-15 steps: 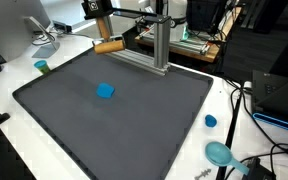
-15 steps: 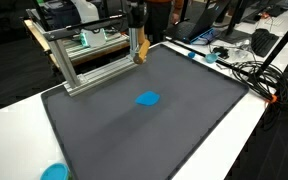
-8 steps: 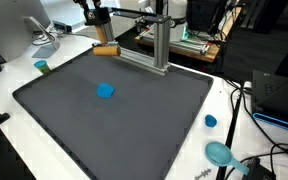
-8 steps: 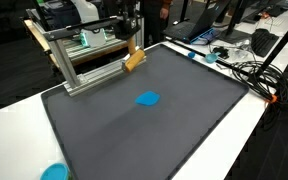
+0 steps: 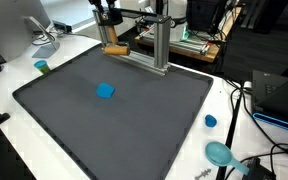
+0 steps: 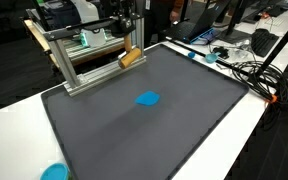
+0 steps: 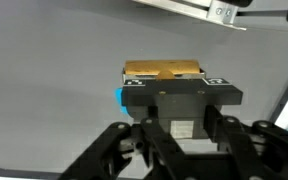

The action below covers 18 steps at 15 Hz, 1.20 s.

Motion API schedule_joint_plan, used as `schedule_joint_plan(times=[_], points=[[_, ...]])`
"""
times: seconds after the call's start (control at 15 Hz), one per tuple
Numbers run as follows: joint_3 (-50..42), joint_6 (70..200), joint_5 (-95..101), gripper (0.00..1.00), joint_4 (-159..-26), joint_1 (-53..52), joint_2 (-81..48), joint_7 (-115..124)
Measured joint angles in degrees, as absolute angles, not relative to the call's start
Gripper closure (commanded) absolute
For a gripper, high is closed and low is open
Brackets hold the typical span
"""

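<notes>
My gripper (image 5: 112,33) is shut on a light wooden tool with a handle (image 5: 115,49) and holds it above the back edge of the dark grey mat (image 5: 134,120), next to the aluminium frame (image 5: 156,45). In the other exterior view the gripper (image 6: 130,42) holds the tool (image 6: 131,57) tilted. In the wrist view the tool (image 7: 162,68) shows beyond the jaws (image 7: 174,98). A flat blue piece (image 5: 105,91) lies on the mat, apart from the gripper; it also shows in an exterior view (image 6: 147,99) and peeks out in the wrist view (image 7: 119,97).
The aluminium frame (image 6: 84,60) stands along the mat's back edge. A green cup (image 5: 42,67), a small blue cap (image 5: 211,121) and a teal round object (image 5: 220,153) sit on the white table. Cables (image 6: 249,72) and equipment lie to one side.
The gripper with the wooden tool has moved along the mat's back edge toward the aluminium frame. The tool is still held sideways. The blue piece has not moved.
</notes>
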<state>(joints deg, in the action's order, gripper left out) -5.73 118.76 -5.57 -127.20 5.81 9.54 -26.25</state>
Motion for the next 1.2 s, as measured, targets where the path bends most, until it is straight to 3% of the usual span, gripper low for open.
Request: schedule_joint_plan(times=[0.4, 0.47, 0.53, 0.6, 1.2], points=[[-0.01, 119.59, -0.29, 0.79, -135.24, 3.13, 18.92, -5.87], [0.69, 119.47, 0.72, 0.54, -136.36, 3.13, 20.31, -2.67], [1.04, 119.25, 1.44, 0.54, -137.43, 3.14, 21.68, -0.34], [1.14, 119.08, 1.78, 0.79, -138.34, 3.14, 22.94, 0.90], [-0.40, 117.17, 1.90, 0.79, -139.59, 3.14, 24.50, -1.10]])
